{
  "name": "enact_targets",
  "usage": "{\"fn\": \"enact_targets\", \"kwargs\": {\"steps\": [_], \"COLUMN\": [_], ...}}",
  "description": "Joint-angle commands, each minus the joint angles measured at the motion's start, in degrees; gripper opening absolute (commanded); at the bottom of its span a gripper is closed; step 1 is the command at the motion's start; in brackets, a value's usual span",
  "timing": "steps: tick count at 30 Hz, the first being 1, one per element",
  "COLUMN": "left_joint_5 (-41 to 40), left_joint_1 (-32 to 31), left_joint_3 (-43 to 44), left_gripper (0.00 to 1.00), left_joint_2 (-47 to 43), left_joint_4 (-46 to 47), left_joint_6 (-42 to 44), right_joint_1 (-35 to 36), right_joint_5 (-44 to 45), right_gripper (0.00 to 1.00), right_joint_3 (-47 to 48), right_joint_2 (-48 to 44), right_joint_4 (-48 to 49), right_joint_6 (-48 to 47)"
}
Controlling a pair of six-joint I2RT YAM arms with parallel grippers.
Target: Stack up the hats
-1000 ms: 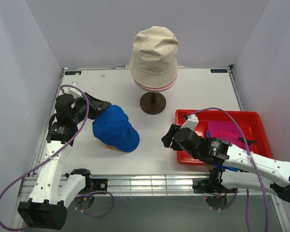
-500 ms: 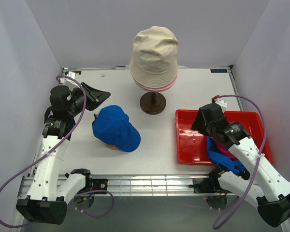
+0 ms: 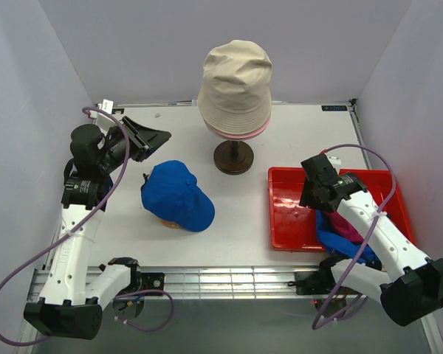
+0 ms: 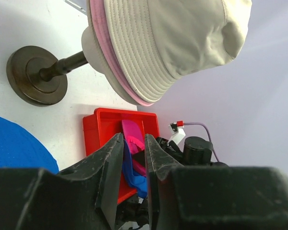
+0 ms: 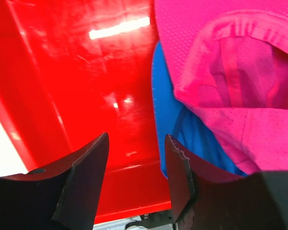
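While the left gripper (image 4: 133, 139) and right gripper (image 5: 136, 140) hang parted and empty, beige hat (image 3: 235, 77) tops pink hat (image 3: 241, 133) at 12 o'clock, blue cap (image 3: 176, 196) at 9 o'clock, magenta cap (image 5: 230, 72) in tray (image 3: 283, 221) at 4 o'clock.

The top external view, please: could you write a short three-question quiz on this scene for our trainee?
1. True or false: the blue cap sits outside the red tray.
2. Which hat is outermost on the stand? A: black beanie. B: beige bucket hat. C: straw hat.
3. What is the right tool holding?
Key: 1 true. 2 B. 3 nothing; it is open over the tray, near the magenta cap.
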Motion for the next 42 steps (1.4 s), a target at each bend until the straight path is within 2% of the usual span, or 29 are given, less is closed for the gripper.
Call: {"fn": "enact_targets", "kwargs": {"steps": [1, 8, 16, 18, 21, 22, 25, 26, 37, 42], "left_joint_5": [2.3, 4.4, 4.8, 4.9, 4.8, 4.8, 4.9, 5.0, 6.2, 6.0], "left_joint_1": [-0.3, -0.3, -0.3, -0.3, -0.3, -0.2, -0.3, -0.3, -0.3, -0.3], "left_joint_3": [2.1, -0.7, -2.0, -1.7, -1.3, -1.3, -1.1, -1.0, 0.1, 0.1], "left_gripper": [0.35, 0.36, 0.36, 0.36, 0.36, 0.36, 0.36, 0.36, 0.36, 0.36], "left_joint_2": [-1.0, -1.9, -2.6, -2.5, -2.3, -2.2, -2.1, -2.1, -1.9, -1.9], "left_joint_4": [1.6, 4.2, 5.0, 5.0, 5.0, 5.0, 5.0, 5.3, 5.7, 5.7], "left_joint_6": [-0.5, -1.9, -2.4, -2.3, -2.3, -2.2, -2.5, -2.6, -4.0, -4.0], "right_joint_1": [-0.3, -0.6, -3.1, -3.5, -4.1, -4.5, -5.2, -5.4, -7.8, -9.3], "right_joint_5": [3.9, 6.3, 4.0, 3.8, 2.4, 1.8, 0.5, -0.6, -8.7, -12.7], "right_gripper": [0.56, 0.56, 0.51, 0.47, 0.34, 0.25, 0.09, 0.08, 0.08, 0.08], "right_joint_3": [-0.6, -3.0, -5.3, -5.4, -5.3, -4.7, -3.1, -1.3, 15.9, 20.5], "right_joint_2": [0.7, 5.6, 8.9, 9.7, 9.7, 9.8, 9.2, 8.7, 3.7, 2.0], "right_joint_4": [-2.4, -2.2, 2.2, 2.7, 4.4, 4.4, 4.2, 4.0, -1.1, -1.2], "right_joint_6": [-0.4, -1.4, -4.0, -4.6, -5.3, -5.9, -6.6, -6.7, -7.3, -5.4]}}
